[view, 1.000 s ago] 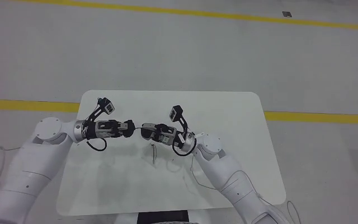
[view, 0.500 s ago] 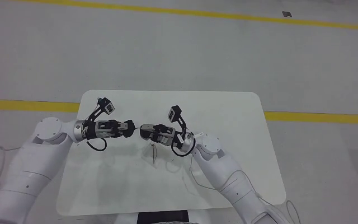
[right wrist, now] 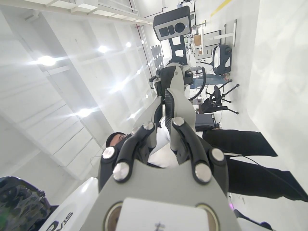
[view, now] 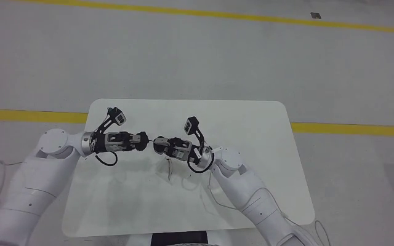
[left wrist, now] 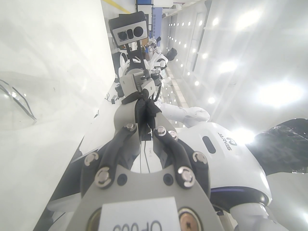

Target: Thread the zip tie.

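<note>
Above the middle of the white table (view: 246,123) my two grippers meet tip to tip. My left gripper (view: 143,140) comes in from the left and is shut on a thin black zip tie (view: 151,141). My right gripper (view: 157,142) faces it from the right, shut on the same tie. In the left wrist view my left gripper (left wrist: 146,111) pinches black plastic, and the right gripper's black finger pads are just beyond. In the right wrist view my right gripper (right wrist: 164,104) is pressed together; the tie itself is hidden between the pads.
Loose black zip ties (view: 169,168) lie on the table just in front of the grippers. In the left wrist view they lie in a clear bag (left wrist: 19,106). A thin white cable (view: 212,184) trails beside the right arm. A person stands beyond the table in the right wrist view.
My right gripper has crept a little to the left, closing the small gap to the left gripper. The left arm has stayed where it was.
</note>
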Controlling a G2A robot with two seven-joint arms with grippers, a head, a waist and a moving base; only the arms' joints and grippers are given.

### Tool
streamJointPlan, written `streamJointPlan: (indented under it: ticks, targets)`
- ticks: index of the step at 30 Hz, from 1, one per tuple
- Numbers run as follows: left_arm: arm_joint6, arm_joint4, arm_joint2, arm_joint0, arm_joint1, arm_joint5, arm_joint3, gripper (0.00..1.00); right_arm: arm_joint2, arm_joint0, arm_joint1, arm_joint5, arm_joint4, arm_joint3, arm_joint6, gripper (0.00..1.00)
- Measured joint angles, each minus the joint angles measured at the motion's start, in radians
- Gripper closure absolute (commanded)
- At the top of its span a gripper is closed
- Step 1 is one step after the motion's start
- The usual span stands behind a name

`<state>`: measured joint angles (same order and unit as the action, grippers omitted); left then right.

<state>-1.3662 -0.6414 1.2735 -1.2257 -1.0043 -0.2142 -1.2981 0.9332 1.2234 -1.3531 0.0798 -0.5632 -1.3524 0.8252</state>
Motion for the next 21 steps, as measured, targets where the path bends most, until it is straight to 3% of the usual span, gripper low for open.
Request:
streamJointPlan:
  ticks: [2,6,16,21]
  targets:
    - [0.018,0.000,-0.004,-0.004,-0.001,0.003,-0.010,0.09,0.002,0.003,0.001,0.000,0.002,-0.004,-0.003,1.00]
    - [0.044,-0.004,-0.005,-0.014,0.002,0.009,-0.030,0.01,0.006,0.013,0.002,0.003,0.004,-0.012,-0.014,1.00]
    - [0.046,-0.013,-0.008,-0.028,0.009,0.011,-0.044,0.24,0.007,0.027,0.002,0.007,-0.006,-0.023,-0.041,1.00]
    - [0.051,-0.024,-0.006,-0.035,0.012,0.007,-0.046,0.25,0.015,0.037,0.001,0.016,-0.032,-0.024,-0.066,1.00]
